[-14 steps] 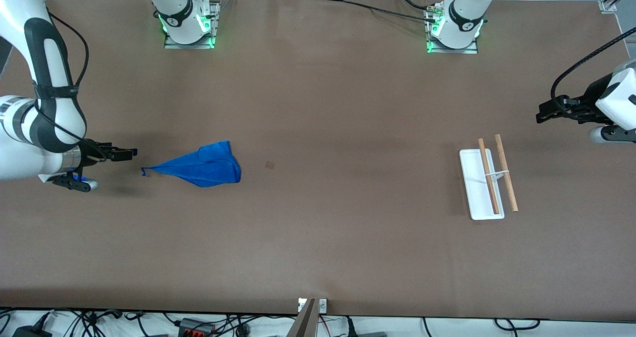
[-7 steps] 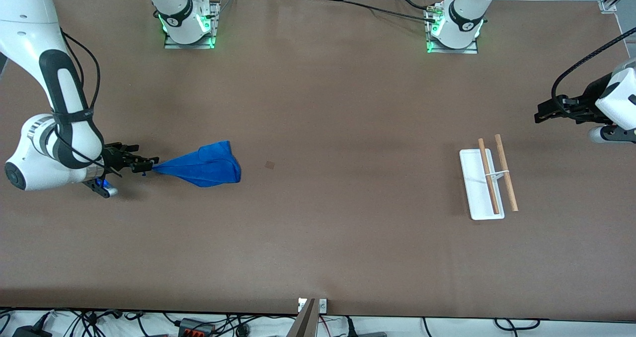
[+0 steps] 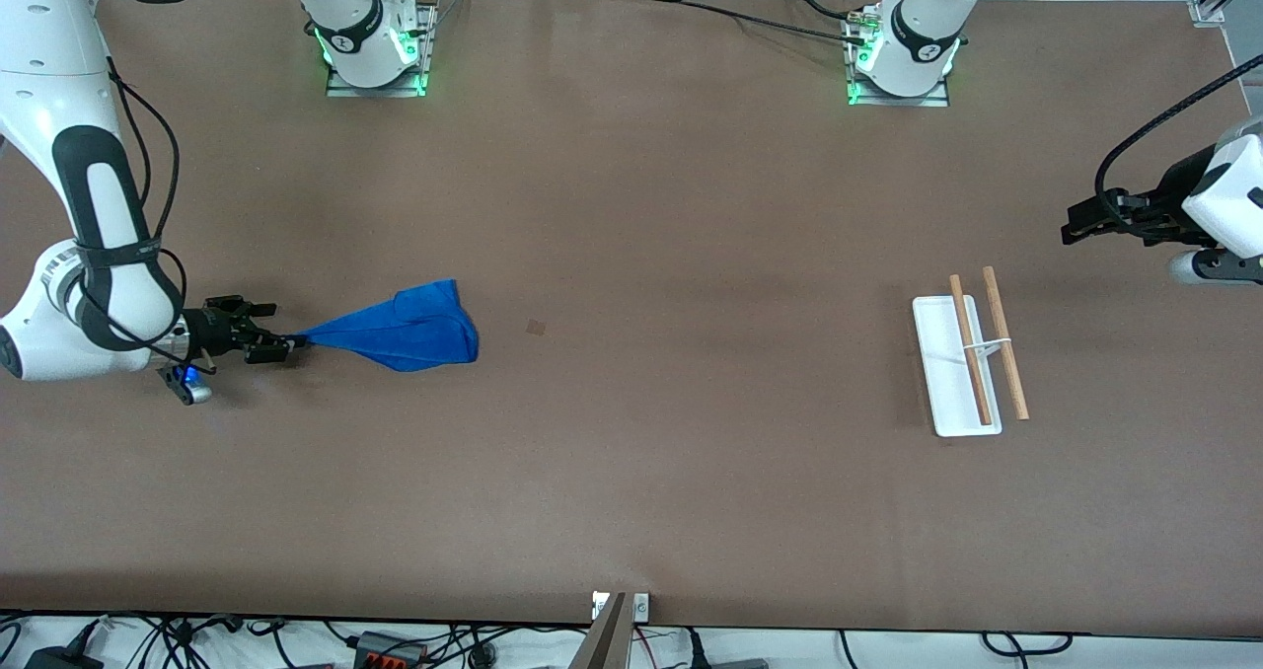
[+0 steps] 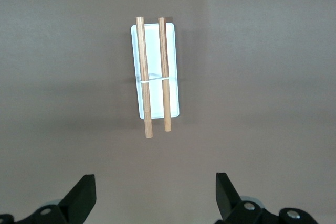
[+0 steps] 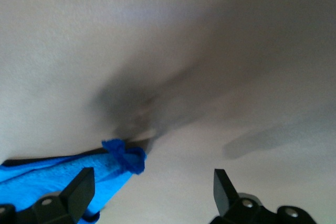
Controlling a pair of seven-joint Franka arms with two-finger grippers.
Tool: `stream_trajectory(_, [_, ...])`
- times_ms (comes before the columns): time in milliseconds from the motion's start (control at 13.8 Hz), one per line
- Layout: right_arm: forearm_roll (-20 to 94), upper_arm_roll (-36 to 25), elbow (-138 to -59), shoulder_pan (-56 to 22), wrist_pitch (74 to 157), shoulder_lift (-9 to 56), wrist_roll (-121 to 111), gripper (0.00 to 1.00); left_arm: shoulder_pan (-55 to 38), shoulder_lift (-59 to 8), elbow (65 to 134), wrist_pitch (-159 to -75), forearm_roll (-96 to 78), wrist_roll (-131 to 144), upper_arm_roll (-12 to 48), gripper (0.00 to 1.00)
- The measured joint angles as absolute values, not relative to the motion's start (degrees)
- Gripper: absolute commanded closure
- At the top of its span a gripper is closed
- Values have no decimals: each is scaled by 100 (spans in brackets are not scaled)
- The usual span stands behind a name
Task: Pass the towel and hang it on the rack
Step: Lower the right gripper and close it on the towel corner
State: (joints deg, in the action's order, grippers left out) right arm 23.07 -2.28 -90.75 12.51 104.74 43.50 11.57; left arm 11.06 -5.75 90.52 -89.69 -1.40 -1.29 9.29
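Observation:
The bright blue towel (image 3: 405, 332) lies bunched on the brown table toward the right arm's end, drawn out to a thin pointed corner. My right gripper (image 3: 268, 334) is low at that corner, open. In the right wrist view the towel (image 5: 52, 174) and its loop tag (image 5: 128, 156) reach in beside one finger, and the gripper (image 5: 152, 182) grips nothing. The rack (image 3: 949, 373), a white base with two wooden rods (image 3: 972, 348), stands toward the left arm's end. My left gripper (image 3: 1071, 227) waits open in the air beside it, with the rack (image 4: 155, 51) ahead of the gripper (image 4: 155, 190).
A small dark mark (image 3: 536, 327) sits on the table between towel and rack. The two arm bases (image 3: 375, 52) (image 3: 903, 57) stand at the table's back edge. A metal bracket (image 3: 620, 610) and cables run along the front edge.
The right gripper swung in from beside the towel to its pointed corner, then dropped lower and drew back slightly. The towel has kept its shape. The left arm has not moved.

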Motion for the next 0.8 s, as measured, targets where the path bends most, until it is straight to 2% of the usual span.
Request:
stream_trajectory(362, [2678, -227, -9045, 1268, 10474, 4498, 1173, 0, 1106, -575, 9052, -8969, -140, -129, 929, 0])
stream_trajectory(434, [2705, -227, -9041, 1268, 10474, 4517, 1173, 6, 1106, -575, 9052, -8969, -140, -129, 929, 0])
stream_trajectory(506, [2711, -227, -9035, 1268, 10474, 4539, 1172, 32, 1106, -575, 9052, -8969, -140, -129, 929, 0])
stream_trajectory(579, [2712, -226, -9033, 1268, 10474, 4559, 1172, 38, 1106, -575, 9052, -8969, -140, -129, 929, 0])
stream_trajectory(651, [2714, -226, -9032, 1268, 10474, 4583, 1172, 50, 1106, -575, 9052, -8969, -140, -129, 929, 0])
stream_trajectory(796, [2721, -229, -9030, 1283, 10441, 4603, 1172, 59, 1106, -575, 9052, -8969, -140, -129, 929, 0])
